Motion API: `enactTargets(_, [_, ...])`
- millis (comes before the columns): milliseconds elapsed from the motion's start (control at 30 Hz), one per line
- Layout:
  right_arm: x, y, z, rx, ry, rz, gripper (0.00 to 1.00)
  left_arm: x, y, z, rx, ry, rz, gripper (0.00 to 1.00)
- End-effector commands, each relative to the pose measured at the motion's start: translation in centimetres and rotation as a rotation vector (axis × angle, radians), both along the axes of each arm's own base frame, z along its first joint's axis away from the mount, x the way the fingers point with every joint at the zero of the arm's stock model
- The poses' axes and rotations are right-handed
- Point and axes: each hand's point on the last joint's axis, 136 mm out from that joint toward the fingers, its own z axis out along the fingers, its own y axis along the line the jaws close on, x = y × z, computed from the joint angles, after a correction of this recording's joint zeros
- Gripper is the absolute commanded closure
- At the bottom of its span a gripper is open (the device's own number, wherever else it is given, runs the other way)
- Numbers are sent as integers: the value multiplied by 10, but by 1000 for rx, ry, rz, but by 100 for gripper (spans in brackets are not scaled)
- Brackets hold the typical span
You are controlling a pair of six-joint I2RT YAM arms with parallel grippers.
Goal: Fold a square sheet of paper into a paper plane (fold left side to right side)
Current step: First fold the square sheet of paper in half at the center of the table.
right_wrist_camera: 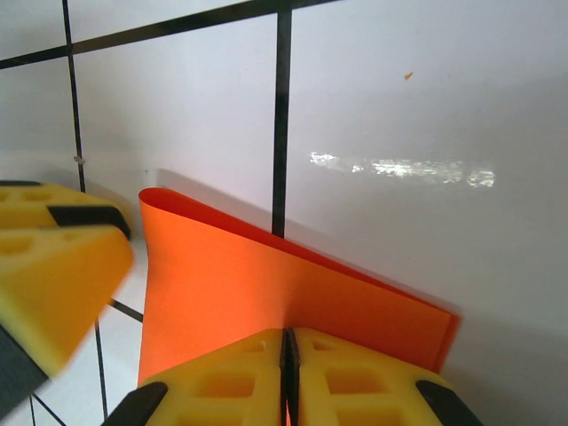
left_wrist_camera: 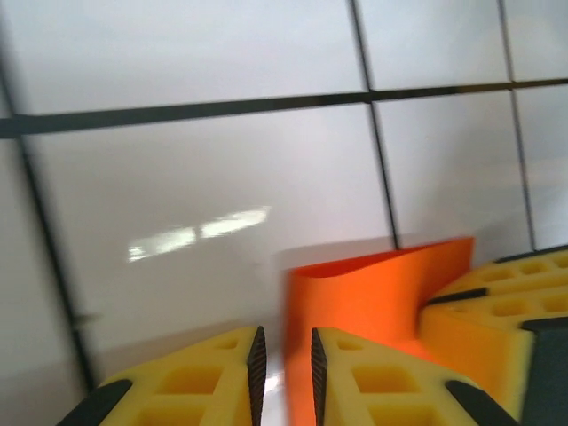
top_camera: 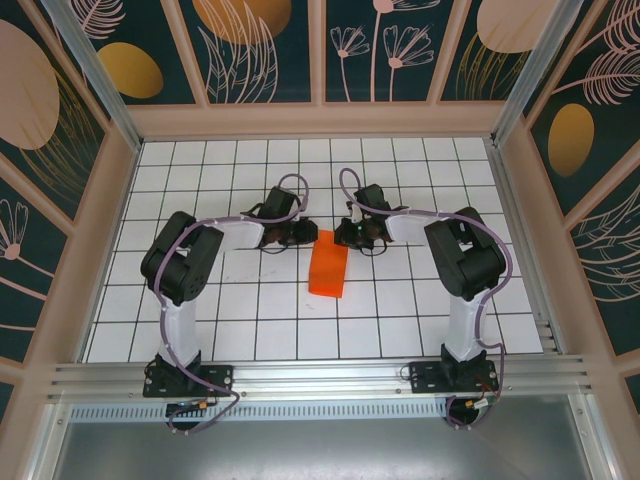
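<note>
The square sheet of paper point(top_camera: 328, 265) is bright orange and lies doubled over on the white grid table, a narrow rectangle between the two grippers. My right gripper point(right_wrist_camera: 288, 335) is nearly shut over the paper point(right_wrist_camera: 231, 284) at its upper layer's edge, and the fold curls open on the left. My left gripper point(left_wrist_camera: 286, 342) stands slightly open, a narrow gap between its black pads. The paper's point(left_wrist_camera: 373, 288) left edge runs through that gap close to the right pad, unpinched. In the top view, the left gripper point(top_camera: 300, 236) and right gripper point(top_camera: 350, 236) face each other across the sheet's far end.
The white tiled table point(top_camera: 200, 300) is walled by a wooden frame with patterned panels point(top_camera: 110, 200). An aluminium rail point(top_camera: 320, 375) runs along the near edge by the arm bases. The other arm's yellow fingers point(left_wrist_camera: 497, 311) sit close beside the left jaws.
</note>
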Motion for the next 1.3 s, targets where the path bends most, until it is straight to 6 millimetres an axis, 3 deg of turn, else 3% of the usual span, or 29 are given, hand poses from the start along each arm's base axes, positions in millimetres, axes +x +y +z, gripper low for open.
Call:
enactTargets(0, [-46,-31,-51,-175,172,3,87,-2,27,0,87,1,34,75])
enactTargets(133, [-45,-30,-50,-171,171,4,87,-1,18,22,28,-44,8,75])
enactTargets(300, [-44,-29,-50,-170,170,4,87,-7,-9,47,-104,-73,-78,76])
enactTargets(500, [-44,-29,-50,-171,171,6,87,-5,-36,35,-121,-45,-128,77])
enactTargets(733, [-44,-28,-49,-170,172,9,87,8,-47,20,-117,-27,-132,77])
enactTargets(1000, [-45,-29,-51,-180,174,10,87,12,-34,-14,-11,5,-92,77])
enactTargets(1133, [-46,-29,-51,-181,175,12,87,10,-13,-34,73,18,-51,77])
enactTargets(1267, [-48,-30,-52,-182,178,12,87,10,9,-41,114,27,-19,76])
